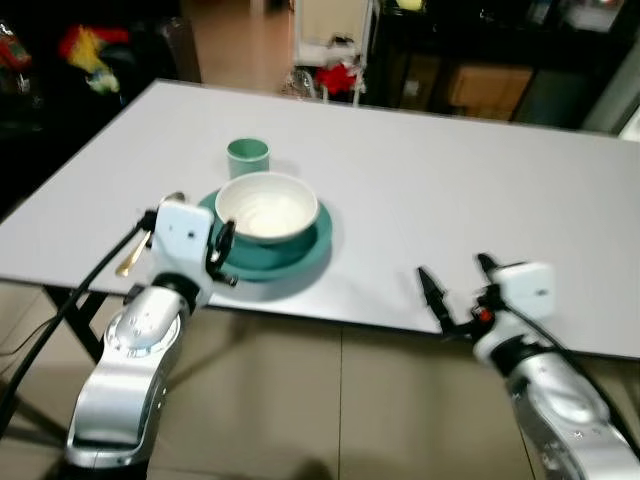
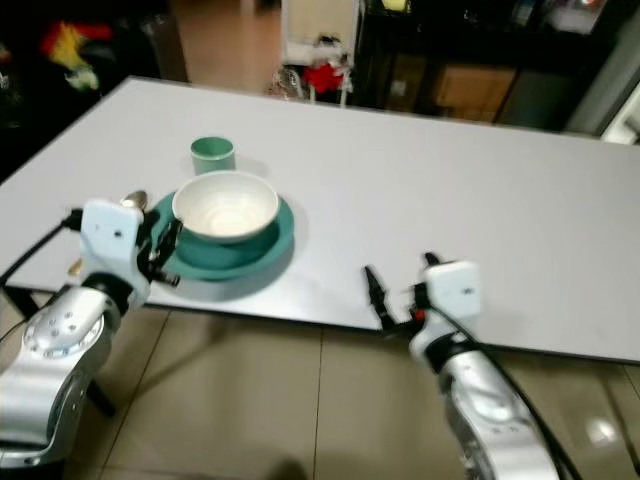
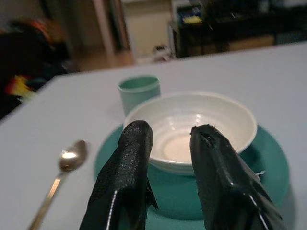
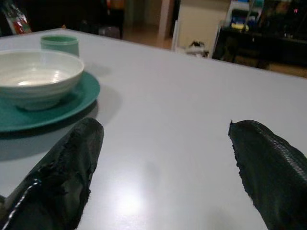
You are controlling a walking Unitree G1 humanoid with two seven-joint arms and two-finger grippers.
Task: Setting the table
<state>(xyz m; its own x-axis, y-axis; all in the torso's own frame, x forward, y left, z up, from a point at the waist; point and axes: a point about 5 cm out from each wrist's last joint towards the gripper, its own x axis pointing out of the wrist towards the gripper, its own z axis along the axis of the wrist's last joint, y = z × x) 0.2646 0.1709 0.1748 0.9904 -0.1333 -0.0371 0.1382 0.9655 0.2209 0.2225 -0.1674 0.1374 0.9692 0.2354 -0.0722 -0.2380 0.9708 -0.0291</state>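
Inspecting the table (image 1: 450,180): your white bowl (image 1: 266,207) sits on the teal plate (image 1: 300,255) near the front left edge, cup (image 1: 247,154) just behind, spoon (image 3: 62,170) beside the plate. Left gripper (image 3: 170,139) hovers at the plate's rim, fingers slightly parted, holding nothing. Right gripper (image 1: 455,278) is spread wide, empty, at the front edge. Straighten the spoon parallel to the plate; approach low, avoiding the bowl.

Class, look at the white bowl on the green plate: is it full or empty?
Empty. The bowl sits upright on the plate, and the left wrist view shows its bare white inside down to the bottom.
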